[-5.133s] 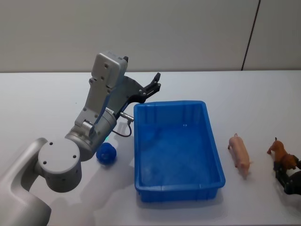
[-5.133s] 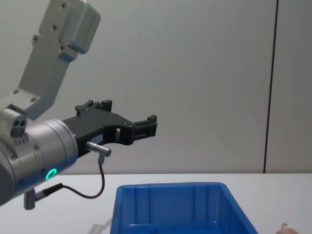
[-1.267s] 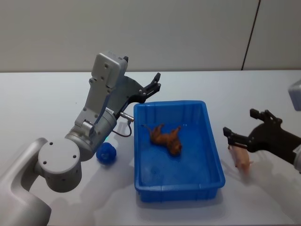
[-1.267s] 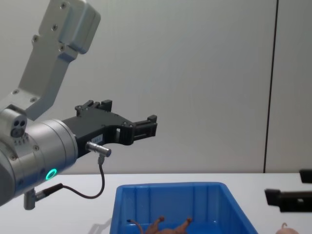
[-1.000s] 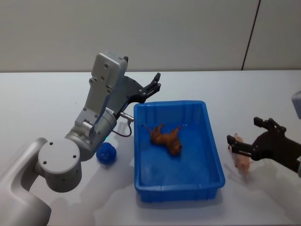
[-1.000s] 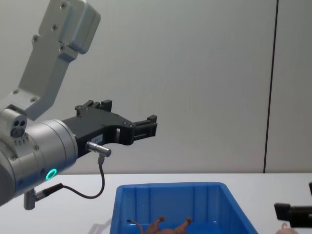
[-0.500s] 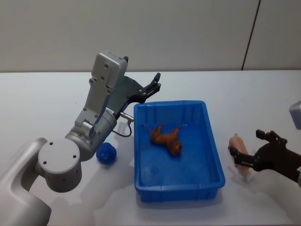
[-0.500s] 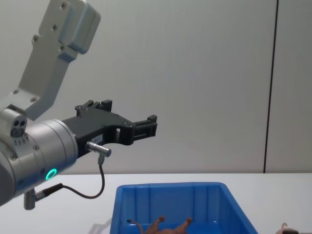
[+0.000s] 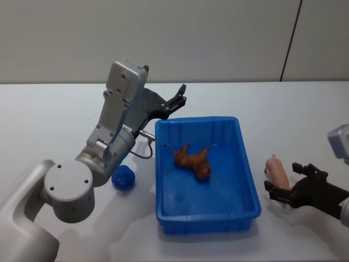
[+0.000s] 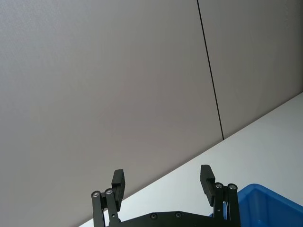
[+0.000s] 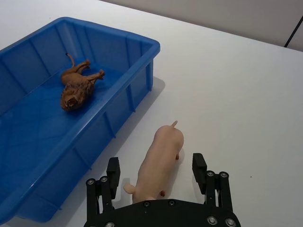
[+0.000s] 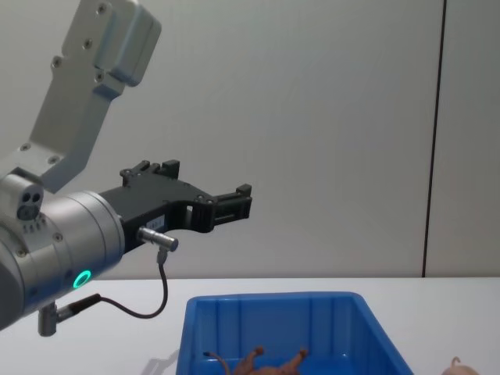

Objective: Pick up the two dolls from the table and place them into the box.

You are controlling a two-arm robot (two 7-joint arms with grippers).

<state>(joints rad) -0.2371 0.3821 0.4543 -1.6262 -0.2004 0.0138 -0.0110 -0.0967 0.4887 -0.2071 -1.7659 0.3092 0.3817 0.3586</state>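
**A:** Progress at that moment, by your reckoning?

**B:** About half, I judged. One doll, the orange-brown toy animal (image 9: 193, 159), lay on its side on the floor of the blue box (image 9: 207, 225), toward its far end. The other, the pink pig (image 9: 276, 170), was on the table (image 9: 54, 120), just beside the box's right wall and toward the table's right edge.

**A:** And the grippers?

**B:** The right gripper (image 9: 282, 176) was low at the pig with its fingers spread wide, one on each side of the body, neither seeming to touch it. It held nothing. The left gripper (image 9: 182, 94) hung raised above the box's far-left corner, fingers apart and empty, idle.

**A:** So what was left?

**B:** Closing on the pig, lifting it over the rim and letting go inside, as I read it.

**A:** Count?

**B:** Two dolls, one in and one out. One box, two grippers, and one small blue ball (image 9: 123, 177) on the table just left of the box, no part of the job.
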